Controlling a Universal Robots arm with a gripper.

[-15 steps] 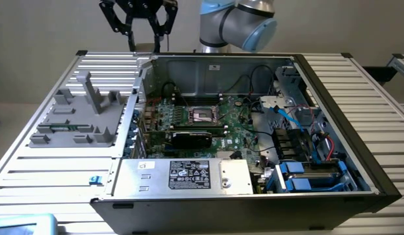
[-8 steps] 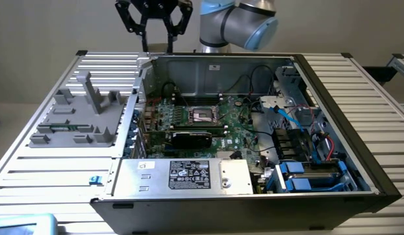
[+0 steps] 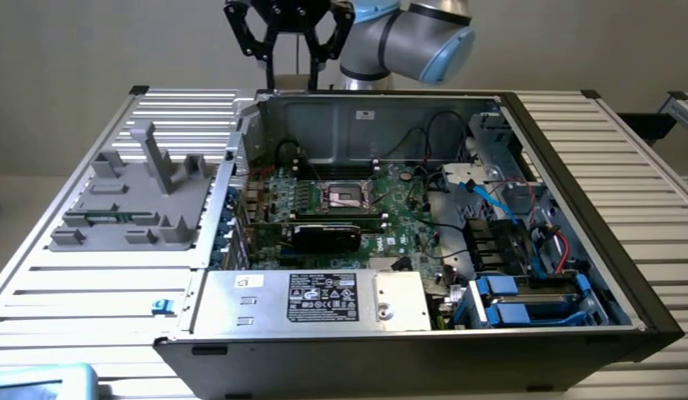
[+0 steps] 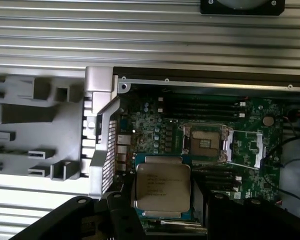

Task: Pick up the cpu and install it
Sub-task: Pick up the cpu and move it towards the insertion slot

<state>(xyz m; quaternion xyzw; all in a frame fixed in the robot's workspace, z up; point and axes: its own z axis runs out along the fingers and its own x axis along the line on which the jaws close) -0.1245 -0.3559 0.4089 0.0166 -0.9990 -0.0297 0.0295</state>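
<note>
Pincer [image 4: 165,194] clamped on the cpu [image 4: 162,186] hangs over the open case [image 3: 377,112], socket [image 3: 346,196] beside graphics card [image 3: 327,236].

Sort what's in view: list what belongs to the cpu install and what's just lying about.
Job in hand:
- cpu, held in the gripper
- open socket, empty

Just lying about:
- graphics card
- power supply
- grey fixture tray beside the case
- blue drive caddies
</note>
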